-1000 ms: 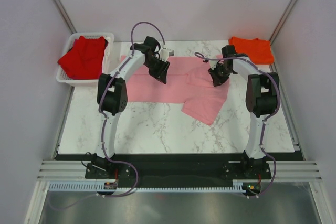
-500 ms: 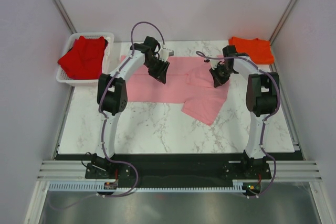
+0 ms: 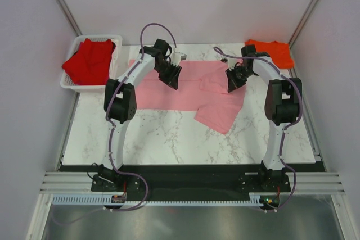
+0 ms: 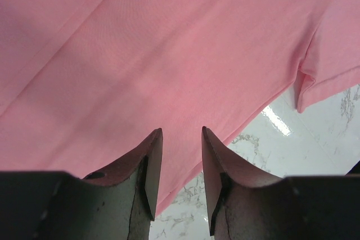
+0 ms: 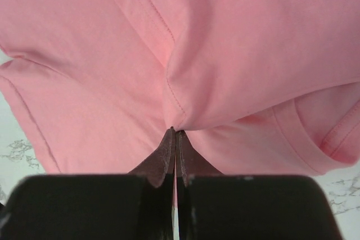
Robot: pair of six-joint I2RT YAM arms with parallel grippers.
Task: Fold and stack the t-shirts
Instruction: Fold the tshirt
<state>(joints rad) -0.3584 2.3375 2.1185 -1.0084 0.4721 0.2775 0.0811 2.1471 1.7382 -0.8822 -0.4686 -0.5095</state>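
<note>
The light pink t-shirt (image 3: pixel 185 91) lies spread on the marble table, its right part folded over toward the front. My left gripper (image 3: pixel 172 81) hovers over its left-middle part; in the left wrist view it (image 4: pixel 177 139) is open and empty above the pink cloth (image 4: pixel 169 54). My right gripper (image 3: pixel 231 86) is shut on a fold of the pink shirt (image 5: pixel 225 49); in the right wrist view it (image 5: pixel 175 133) pinches the cloth and lifts it. The bright orange t-shirt (image 3: pixel 270 53) lies at the back right. The deep red t-shirt (image 3: pixel 87 63) lies in the white basket.
The white mesh basket (image 3: pixel 68 85) stands at the back left corner of the table. Grey walls close in both sides and the back. Bare marble (image 3: pixel 163 136) shows in front of the pink shirt.
My right gripper has moved a little back and to the right, pulling the pinched pink fold with it. The left arm has not visibly moved.
</note>
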